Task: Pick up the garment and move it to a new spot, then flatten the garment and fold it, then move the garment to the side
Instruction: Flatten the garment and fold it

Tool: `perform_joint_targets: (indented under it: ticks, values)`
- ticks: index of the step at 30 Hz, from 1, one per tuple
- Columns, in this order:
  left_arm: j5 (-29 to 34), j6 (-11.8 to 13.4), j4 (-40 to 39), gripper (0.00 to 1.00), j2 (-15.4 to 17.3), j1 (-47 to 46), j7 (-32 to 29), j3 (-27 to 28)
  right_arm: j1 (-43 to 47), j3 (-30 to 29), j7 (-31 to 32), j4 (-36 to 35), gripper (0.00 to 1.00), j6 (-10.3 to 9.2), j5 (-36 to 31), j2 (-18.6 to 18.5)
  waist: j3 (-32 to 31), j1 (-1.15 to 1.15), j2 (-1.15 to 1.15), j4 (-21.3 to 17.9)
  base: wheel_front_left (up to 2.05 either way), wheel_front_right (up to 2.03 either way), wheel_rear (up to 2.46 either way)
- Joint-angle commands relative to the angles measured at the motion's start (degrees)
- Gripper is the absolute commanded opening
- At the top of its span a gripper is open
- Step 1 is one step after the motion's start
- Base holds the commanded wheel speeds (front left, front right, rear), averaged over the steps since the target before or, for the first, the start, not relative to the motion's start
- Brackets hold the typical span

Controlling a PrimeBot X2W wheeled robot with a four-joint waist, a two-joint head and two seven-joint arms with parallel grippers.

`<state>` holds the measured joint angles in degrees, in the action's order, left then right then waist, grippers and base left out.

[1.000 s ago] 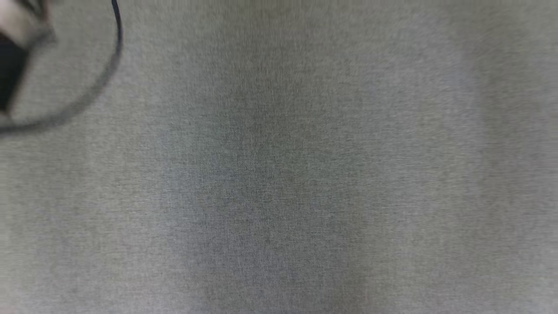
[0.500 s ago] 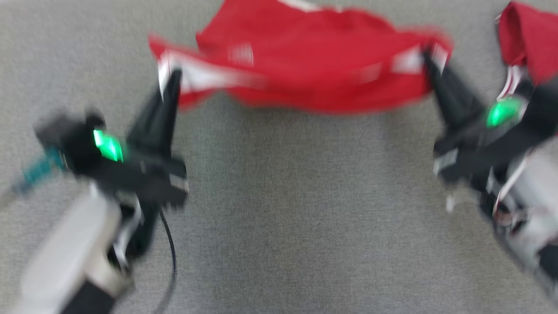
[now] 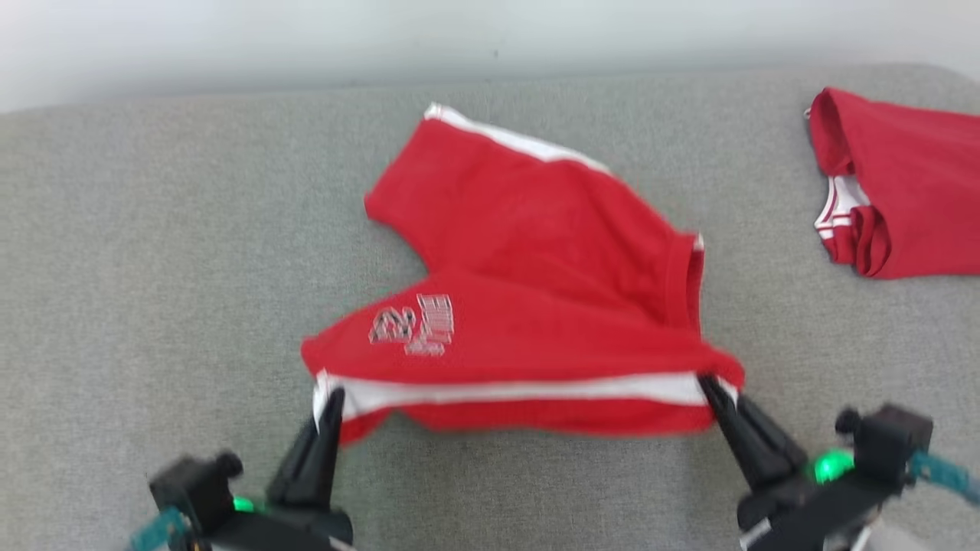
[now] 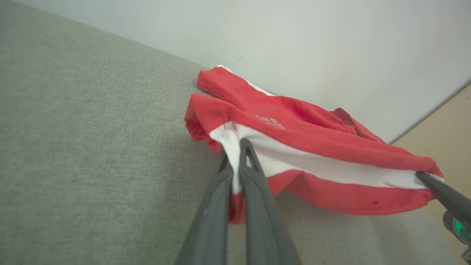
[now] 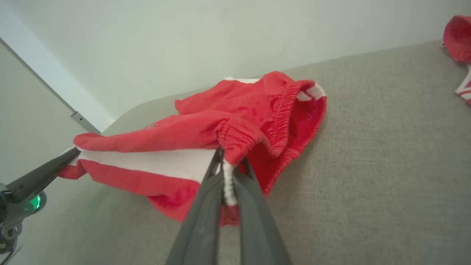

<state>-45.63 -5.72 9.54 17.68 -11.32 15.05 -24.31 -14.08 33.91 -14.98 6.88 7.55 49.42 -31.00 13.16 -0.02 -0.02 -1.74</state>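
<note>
The grey woven surface (image 3: 153, 229) runs back to a pale wall (image 3: 306, 38). That wall is new to the head view. A second ago the view held nothing but blurred grey cloth and a dark cable, and half a second ago it was a smeared look down at the arms with the garment at its top edge. The whole picture has shifted, so the head has swung, and it is now sharp enough to read.

The hold is the same as half a second ago. The left gripper (image 3: 331, 398) is pinched tight on the left end of the white stripe (image 3: 521, 389) of the red shorts (image 3: 536, 252). The right gripper (image 3: 708, 386) is clamped on the right end, on the elastic waistband (image 5: 283, 106) itself. The stripe is pulled fairly straight between them, with the near edge raised off the cloth. The far part of the shorts lies on the surface near its middle, one leg pointing towards the wall. A small white print (image 3: 413, 325) faces up on the left side.

A second red garment (image 3: 911, 191) with white trim lies folded at the far right, as before, well apart from the shorts. The surface is plain and unwrinkled, and its far right corner is rounded. In the left wrist view a beige panel (image 4: 441, 125) meets the wall on the right.
</note>
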Motion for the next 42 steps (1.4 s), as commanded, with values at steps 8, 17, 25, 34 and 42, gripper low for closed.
perform_joint_targets:
  ticks: [8,17,25,34,42]
  values:
    - [3.5,-1.5,2.5,0.0,-3.6,9.1,0.2,3.4,13.3,-1.1,-0.3,-1.6,0.0,-0.15,-1.4,1.7,-4.8,0.02,0.02,0.8,0.0,0.0,0.0]
    - [6.0,-1.7,1.2,0.0,-3.2,13.6,0.2,5.7,21.0,-0.7,-0.2,-3.8,0.0,-0.16,-3.2,3.3,-6.5,0.02,0.02,1.0,0.0,0.0,0.0]
    - [8.7,-1.8,-1.8,0.0,0.9,6.1,-0.6,2.9,16.6,-3.3,-0.3,-5.5,0.0,-0.16,-3.4,5.1,-5.0,0.02,0.02,-0.7,0.0,0.0,0.0]
    - [3.9,-1.7,1.7,0.0,9.1,-18.0,-10.1,-3.6,2.4,-3.5,-0.3,-3.8,0.0,-0.15,-0.9,7.7,2.4,0.02,0.02,-7.9,0.0,0.0,0.0]
    - [0.6,-1.7,12.3,0.0,13.0,-32.7,-14.9,-10.4,-8.7,-3.9,-0.2,2.9,0.0,-0.15,-0.9,12.5,8.4,0.02,0.02,-13.0,0.0,0.0,0.0]
